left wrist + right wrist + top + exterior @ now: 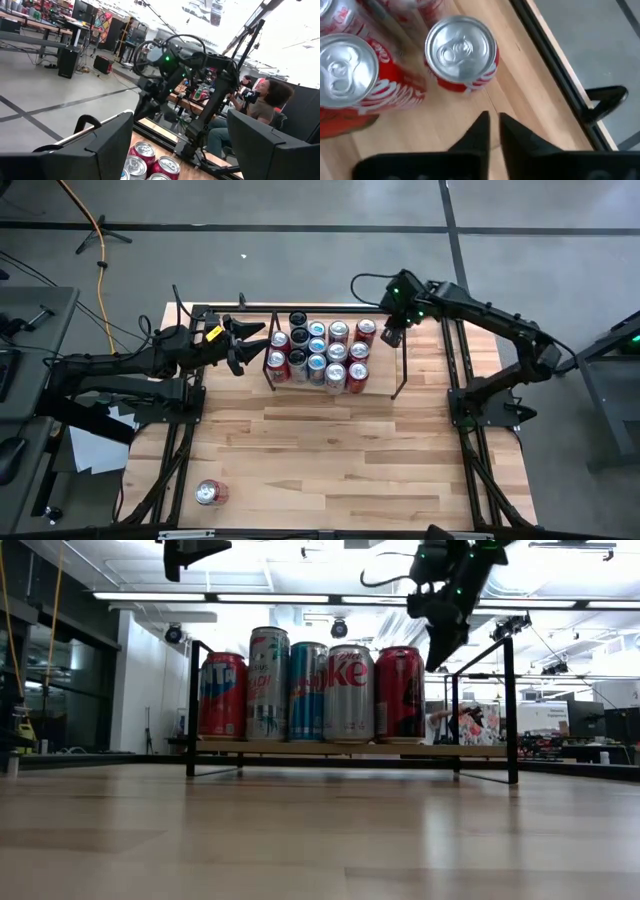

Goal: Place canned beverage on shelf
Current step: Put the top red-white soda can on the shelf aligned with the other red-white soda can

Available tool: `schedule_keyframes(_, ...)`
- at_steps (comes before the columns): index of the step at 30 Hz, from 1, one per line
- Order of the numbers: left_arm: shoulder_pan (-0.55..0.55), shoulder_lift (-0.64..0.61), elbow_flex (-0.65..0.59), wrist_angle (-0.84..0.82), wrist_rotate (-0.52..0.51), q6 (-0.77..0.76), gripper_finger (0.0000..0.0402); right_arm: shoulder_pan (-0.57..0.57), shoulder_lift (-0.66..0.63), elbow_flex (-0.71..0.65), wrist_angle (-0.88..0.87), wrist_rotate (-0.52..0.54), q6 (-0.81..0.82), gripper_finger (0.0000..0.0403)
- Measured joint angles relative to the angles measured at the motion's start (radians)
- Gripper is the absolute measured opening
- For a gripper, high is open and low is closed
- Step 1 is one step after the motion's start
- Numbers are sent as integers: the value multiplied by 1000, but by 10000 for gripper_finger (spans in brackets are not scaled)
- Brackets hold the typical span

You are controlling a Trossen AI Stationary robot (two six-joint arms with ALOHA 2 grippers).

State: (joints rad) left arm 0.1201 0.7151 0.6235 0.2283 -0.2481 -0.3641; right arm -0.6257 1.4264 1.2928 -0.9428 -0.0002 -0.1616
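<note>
The shelf (400,372) is a low black-rod rack at the table's far middle, and several cans (318,352) stand upright on it. They also show in the low view (325,692). One red can (210,493) stands upright on the table near the front left. My right gripper (390,335) hangs above the shelf's far right corner, shut and empty, beside a red can. My left gripper (248,345) hovers just left of the shelf, open and empty, with its fingers pointing toward the cans (150,162).
Black rail frames (455,370) run along both sides of the wooden table. The table's near half is bare wood apart from the lone can. A person (265,107) sits beyond the table's right side. Cables and stands lie on the floor behind.
</note>
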Motion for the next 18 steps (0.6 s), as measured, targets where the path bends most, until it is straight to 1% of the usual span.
schedule_keyframes(1, 0, 0, 0, 0, 0, 0, 275, -3, -3, -16, 22, 0, -1, 18)
schedule_keyframes(4, 4, 0, 0, 0, -1, 0, 275, -3, 10, -20, 66, 25, -1, 20)
schedule_keyframes(7, 4, 0, 0, 0, -1, 0, 275, 4, 60, 16, 61, 48, -43, 5)
schedule_keyframes(11, 4, 0, 0, 0, -1, -1, 275, 1, 118, 67, 24, 51, -165, 2)
schedule_keyframes(14, 4, 0, 0, 0, -1, -1, 275, -7, 154, 84, -3, 75, -273, 1)
schedule_keyframes(18, 4, 0, 0, 0, -1, -1, 275, -10, 181, 86, -3, 58, -433, 0)
